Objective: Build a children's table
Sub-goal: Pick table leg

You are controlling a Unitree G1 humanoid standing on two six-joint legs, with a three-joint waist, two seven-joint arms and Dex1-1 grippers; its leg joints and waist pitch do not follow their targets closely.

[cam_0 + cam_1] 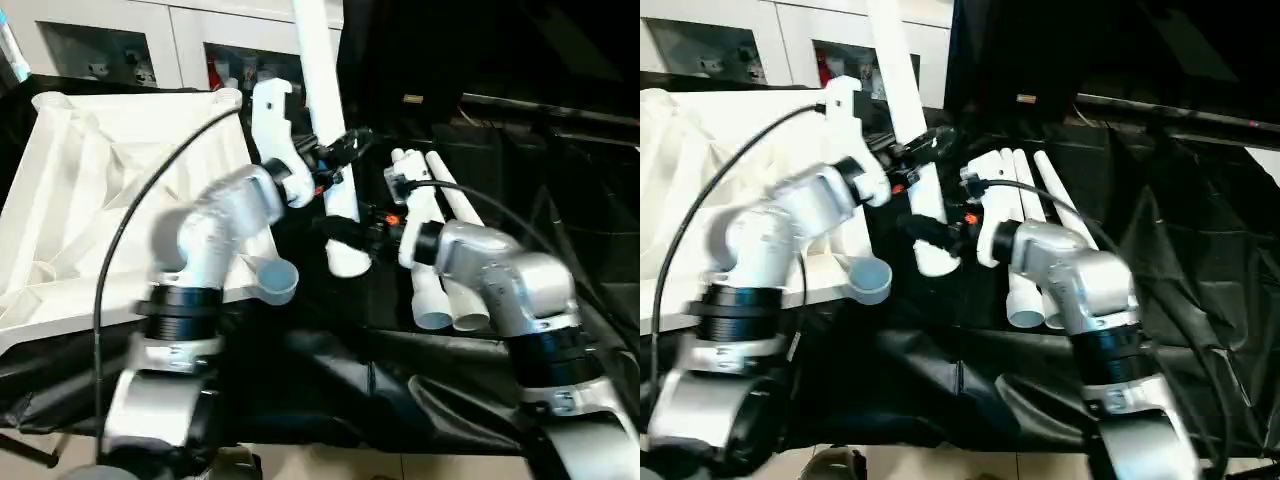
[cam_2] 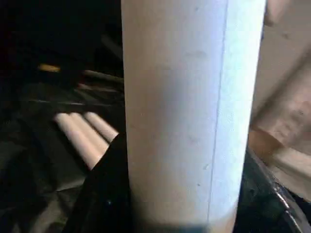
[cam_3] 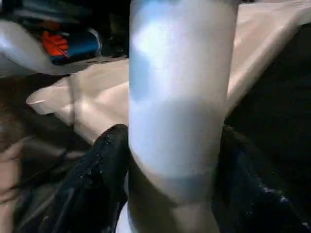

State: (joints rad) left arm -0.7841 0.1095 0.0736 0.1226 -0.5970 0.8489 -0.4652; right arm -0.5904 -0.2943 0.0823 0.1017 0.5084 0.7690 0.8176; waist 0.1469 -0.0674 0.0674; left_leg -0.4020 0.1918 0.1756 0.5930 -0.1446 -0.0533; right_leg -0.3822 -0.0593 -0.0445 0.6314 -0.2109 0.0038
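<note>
We hold 1 leg (image 1: pixel 325 120) nearly upright, both the left gripper (image 1: pixel 335 160) and right gripper (image 1: pixel 345 232) clamped on it. Its open end hangs beside the tabletop (image 1: pixel 90 200); the near corner socket (image 1: pixel 275 280) lies toward our left, closer to the left arm. 3 spare legs (image 1: pixel 440 250) rest at right.

The held leg (image 1: pixel 322 110) is smooth white plastic with a soft sheen and a faint seam line down its length. The table top (image 1: pixel 90 200) is the same white plastic, ribbed underneath. Black cloth (image 1: pixel 420 380), slightly glossy and wrinkled, drapes the bench. The forearms (image 1: pixel 215 235) look like brushed silver metal; the fingers (image 3: pixel 102 179) are matt black.
</note>
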